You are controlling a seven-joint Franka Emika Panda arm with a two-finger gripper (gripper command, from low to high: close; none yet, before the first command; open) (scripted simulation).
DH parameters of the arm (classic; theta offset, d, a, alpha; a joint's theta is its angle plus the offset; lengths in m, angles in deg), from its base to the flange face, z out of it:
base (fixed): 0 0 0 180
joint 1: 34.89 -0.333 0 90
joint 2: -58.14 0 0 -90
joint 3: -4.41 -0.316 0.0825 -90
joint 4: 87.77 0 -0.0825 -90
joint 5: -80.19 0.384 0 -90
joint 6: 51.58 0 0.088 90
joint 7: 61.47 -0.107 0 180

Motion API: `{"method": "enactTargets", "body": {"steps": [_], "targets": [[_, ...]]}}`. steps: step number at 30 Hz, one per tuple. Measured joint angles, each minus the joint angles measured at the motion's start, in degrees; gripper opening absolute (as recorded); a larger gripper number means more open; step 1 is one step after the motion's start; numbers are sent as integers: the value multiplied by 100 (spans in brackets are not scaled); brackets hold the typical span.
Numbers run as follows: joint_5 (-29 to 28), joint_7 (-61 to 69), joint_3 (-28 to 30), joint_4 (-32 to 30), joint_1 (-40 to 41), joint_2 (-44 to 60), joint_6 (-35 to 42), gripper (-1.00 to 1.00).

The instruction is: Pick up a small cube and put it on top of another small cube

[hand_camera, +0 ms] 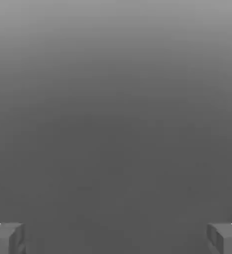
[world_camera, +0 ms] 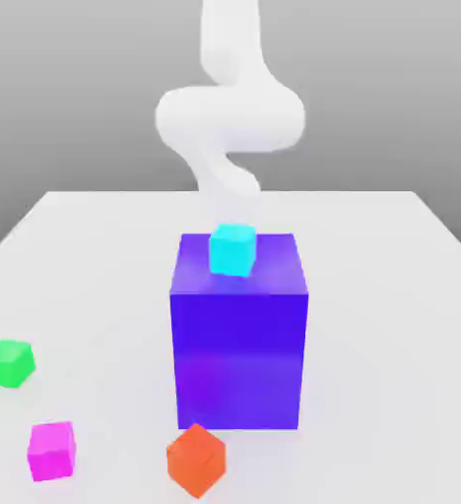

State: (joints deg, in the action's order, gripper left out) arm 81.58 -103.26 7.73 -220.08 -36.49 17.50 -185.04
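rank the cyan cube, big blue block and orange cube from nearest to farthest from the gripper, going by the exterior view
1. cyan cube, atop the block, with the gripper out of view above
2. big blue block, directly under it
3. orange cube, down in front of the block, nearest the camera

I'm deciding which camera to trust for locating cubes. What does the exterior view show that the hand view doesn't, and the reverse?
Exterior view alone: the white table, a big blue block with a cyan cube on top, plus green, magenta and orange cubes on the table in front of the block, and the white arm behind it.

Hand view alone: two grey fingertips, set wide apart with nothing between them.

Shared: a plain grey backdrop; no cube appears in both.
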Motion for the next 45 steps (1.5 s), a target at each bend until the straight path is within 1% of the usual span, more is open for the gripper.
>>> {"method": "enactTargets", "body": {"steps": [6,11,17,20,23,28,29,35,36,42,45], "targets": [[418,1050,801,-132,-342,1267,-416,0],[867,1980,1356,-237,-503,2308,-748,0],[1443,3124,1784,-360,-451,3571,-1135,0],[1657,3642,1858,-425,-254,4187,-1338,0],[1749,4076,1888,-497,-82,4772,-1564,0],[1592,4577,2034,-640,194,5661,-1993,0],[1636,4672,2018,-633,244,5821,-2083,0],[2239,5187,1408,-433,767,6707,-2706,0],[2313,5245,1327,-407,833,6817,-2792,-100],[2346,5269,1284,-393,869,6871,-2822,-100],[2158,5126,1472,-457,720,6605,-2620,-100]]}}
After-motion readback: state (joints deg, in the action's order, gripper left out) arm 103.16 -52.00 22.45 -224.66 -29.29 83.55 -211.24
